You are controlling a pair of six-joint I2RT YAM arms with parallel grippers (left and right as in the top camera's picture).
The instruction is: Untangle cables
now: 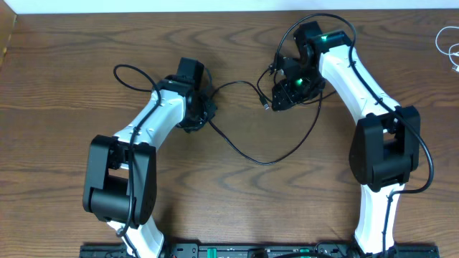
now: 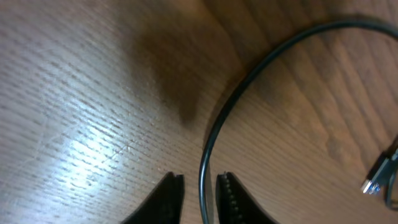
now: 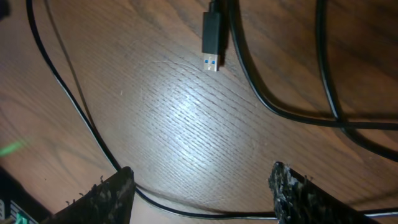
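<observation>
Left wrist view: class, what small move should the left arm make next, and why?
Probably close the left jaws on the cable. Its jaws stand slightly apart, and the black cable runs loose between them. The cable lies flat on the table in an open curve, with no crossing in view.

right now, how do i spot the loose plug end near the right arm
On the wooden table, look just ahead of the right arm's open claw, on the side facing the left arm. There a short black plug lies at the end of a thin cable. Unlike the black cords running past it, it ends in a metal tip with blue inside.
</observation>
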